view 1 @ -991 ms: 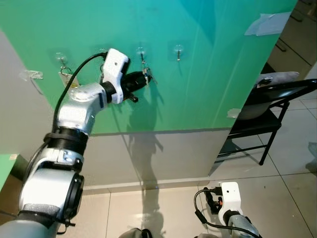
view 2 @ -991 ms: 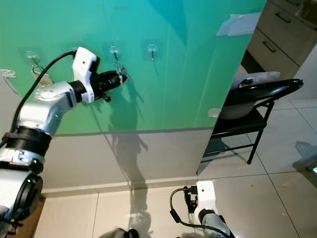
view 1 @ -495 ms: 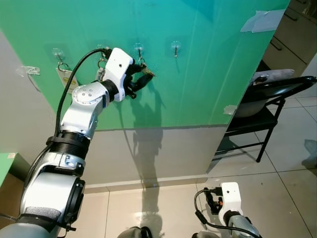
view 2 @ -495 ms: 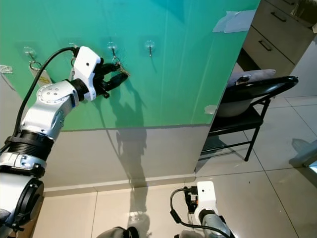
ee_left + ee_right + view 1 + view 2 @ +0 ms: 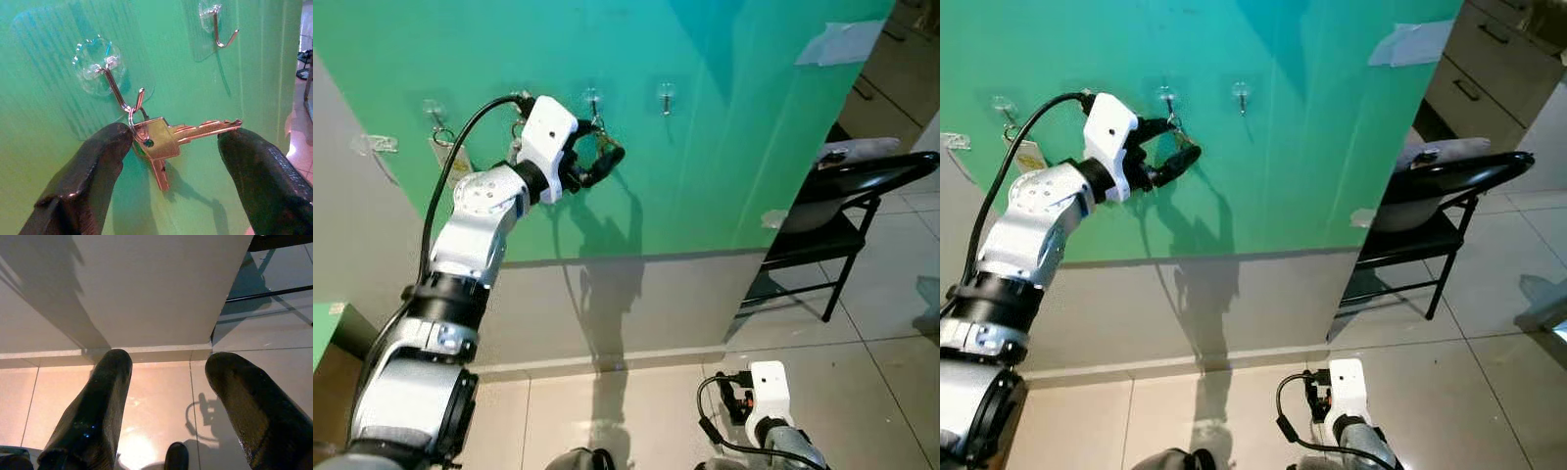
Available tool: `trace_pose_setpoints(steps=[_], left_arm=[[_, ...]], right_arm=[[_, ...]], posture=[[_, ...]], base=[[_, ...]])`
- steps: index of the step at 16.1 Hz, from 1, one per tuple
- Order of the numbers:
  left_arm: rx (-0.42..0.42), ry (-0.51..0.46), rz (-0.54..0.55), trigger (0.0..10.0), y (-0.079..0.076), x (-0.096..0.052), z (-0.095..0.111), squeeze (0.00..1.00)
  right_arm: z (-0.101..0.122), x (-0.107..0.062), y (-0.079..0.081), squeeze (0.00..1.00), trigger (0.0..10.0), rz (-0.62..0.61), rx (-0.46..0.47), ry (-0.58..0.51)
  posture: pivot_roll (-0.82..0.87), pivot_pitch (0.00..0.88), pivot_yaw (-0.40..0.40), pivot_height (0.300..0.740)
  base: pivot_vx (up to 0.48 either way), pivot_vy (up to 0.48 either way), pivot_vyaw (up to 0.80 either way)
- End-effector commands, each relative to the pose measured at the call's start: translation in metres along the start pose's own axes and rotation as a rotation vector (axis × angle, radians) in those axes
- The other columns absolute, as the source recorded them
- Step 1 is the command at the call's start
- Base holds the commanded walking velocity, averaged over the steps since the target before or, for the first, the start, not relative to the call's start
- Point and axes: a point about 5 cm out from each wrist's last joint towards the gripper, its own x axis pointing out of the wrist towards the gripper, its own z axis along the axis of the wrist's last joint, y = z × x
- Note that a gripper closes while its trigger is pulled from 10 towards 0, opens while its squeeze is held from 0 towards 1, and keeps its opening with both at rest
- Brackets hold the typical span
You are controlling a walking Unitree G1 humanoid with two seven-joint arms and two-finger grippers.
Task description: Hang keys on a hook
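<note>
From the left wrist, the small bunch of brass-coloured keys [image 5: 164, 142] hangs by its wire ring on a clear stick-on hook with a metal prong [image 5: 110, 78] on the green wall panel [image 5: 186, 186]; the left gripper [image 5: 173, 174] has its jaws spread wide, one black finger [image 5: 88, 176] at the ring, the other at a key's tip. The head views add two clear hooks [image 5: 435, 116] further left, a tag hanging from one, and a black folding chair [image 5: 842, 211]. The right gripper [image 5: 171, 411] hangs over the beige tiled floor [image 5: 156, 401], jaws apart.
</note>
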Motion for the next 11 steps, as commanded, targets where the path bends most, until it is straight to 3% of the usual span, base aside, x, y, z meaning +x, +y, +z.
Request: trace_pose_setpoints(steps=[1, 2, 6, 11], left_arm=[[0.015, 0.002, -0.002, 10.0, 0.001, -0.003, 0.003, 0.69], [0.016, 0.021, -0.012, 10.0, 0.001, -0.004, 0.001, 0.0], [0.013, 0.141, -0.046, 10.0, -0.014, -0.016, -0.021, 0.0], [0.035, 0.144, 0.008, 10.0, -0.025, -0.019, -0.025, 0.0]], right_arm=[[-0.002, 0.0, 0.002, 0.0, 10.0, 0.019, -0.007, 0.016], [-0.002, 0.0, 0.002, 0.0, 10.0, 0.021, -0.009, 0.017], [-0.001, 0.001, 0.002, 0.0, 10.0, 0.025, -0.01, 0.021], [0.001, 0.002, 0.002, 0.0, 10.0, 0.028, -0.011, 0.021]], posture=[[-0.12, 0.0, 0.07, 0.74], [-0.12, 0.0, 0.07, 0.74], [-0.11, 0.0, 0.07, 0.74], [-0.11, 0.0, 0.071, 0.74]], base=[[0.0, 0.0, 0.0], [0.0, 0.0, 0.0], [0.0, 0.0, 0.0], [0.0, 0.0, 0.0]])
